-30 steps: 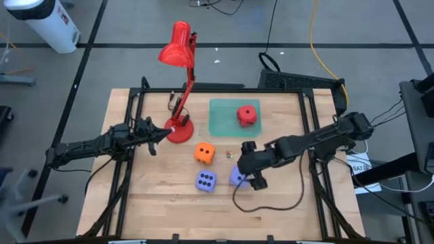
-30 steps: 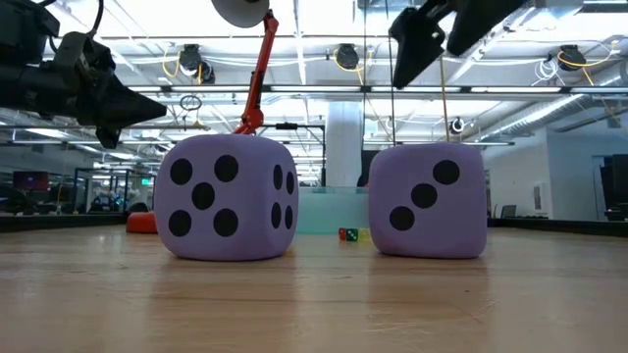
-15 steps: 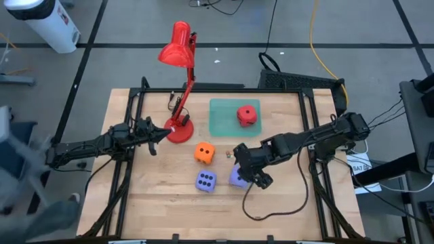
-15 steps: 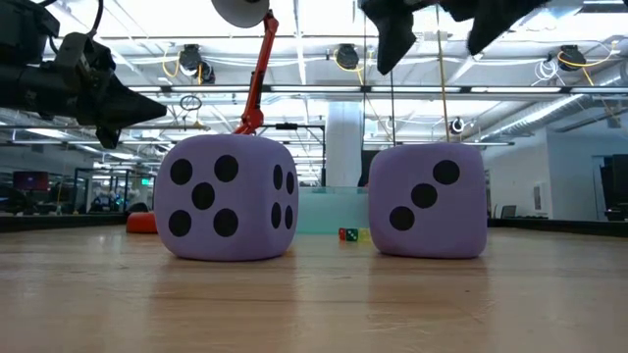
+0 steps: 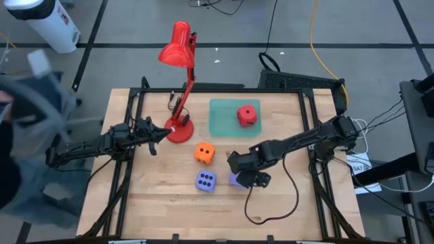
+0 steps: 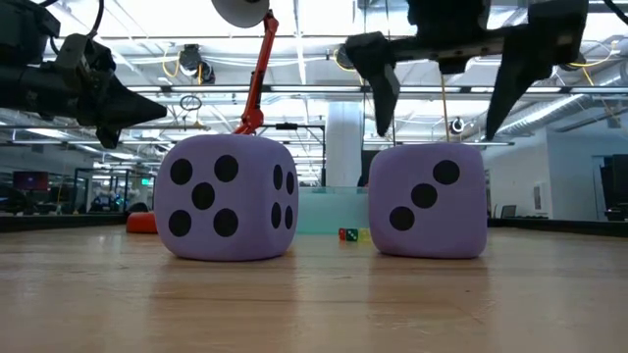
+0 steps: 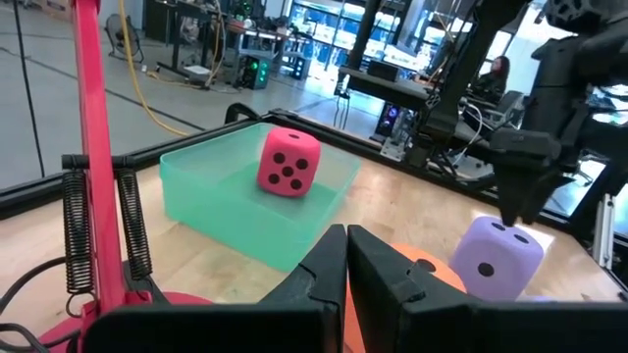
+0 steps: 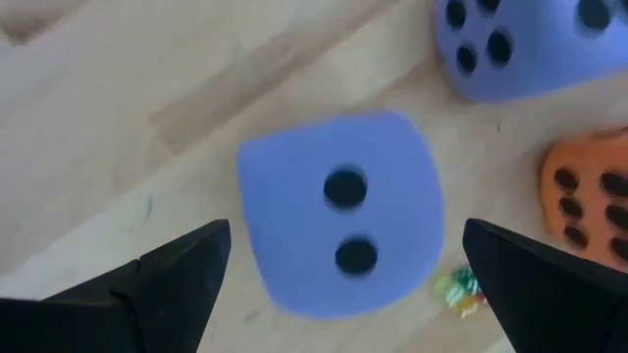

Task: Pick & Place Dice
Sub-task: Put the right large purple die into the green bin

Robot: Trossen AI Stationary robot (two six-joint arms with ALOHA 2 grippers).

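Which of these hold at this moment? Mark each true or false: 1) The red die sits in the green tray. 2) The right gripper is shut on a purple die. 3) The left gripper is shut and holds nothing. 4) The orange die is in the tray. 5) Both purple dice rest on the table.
1) True: the red die lies inside the green tray.
2) False: the right gripper is open, its fingers spread above the purple die, not touching it.
3) True: the left gripper is shut near the red lamp, holding nothing.
4) False: the orange die sits on the wooden table.
5) True: the other purple die rests there too.
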